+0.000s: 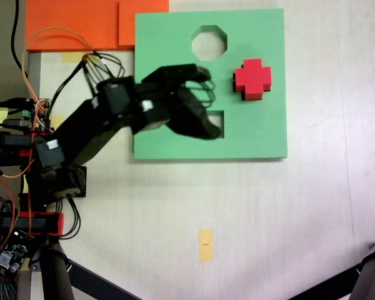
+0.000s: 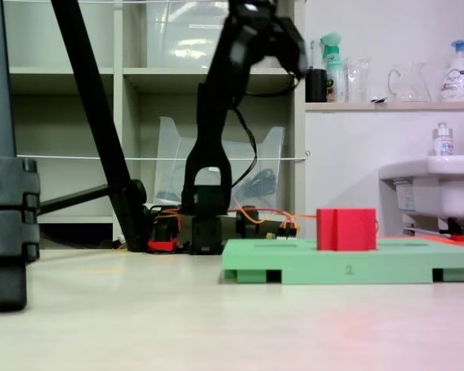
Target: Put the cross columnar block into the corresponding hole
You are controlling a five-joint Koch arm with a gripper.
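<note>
A fixed view from above shows the red cross block [image 1: 252,79] sitting on the green board [image 1: 169,37], well to the right of the gripper [image 1: 209,103]. The gripper's black jaws are spread apart, holding nothing, above the board beside a square cutout [image 1: 216,117]. A fixed view from table level shows the block [image 2: 346,229] standing proud of the board [image 2: 348,267], the arm [image 2: 216,116] raised high.

Arm raised and reaching forward; gripper [image 1: 209,103] high, jaws apparently spread apart, holding nothing.
</note>
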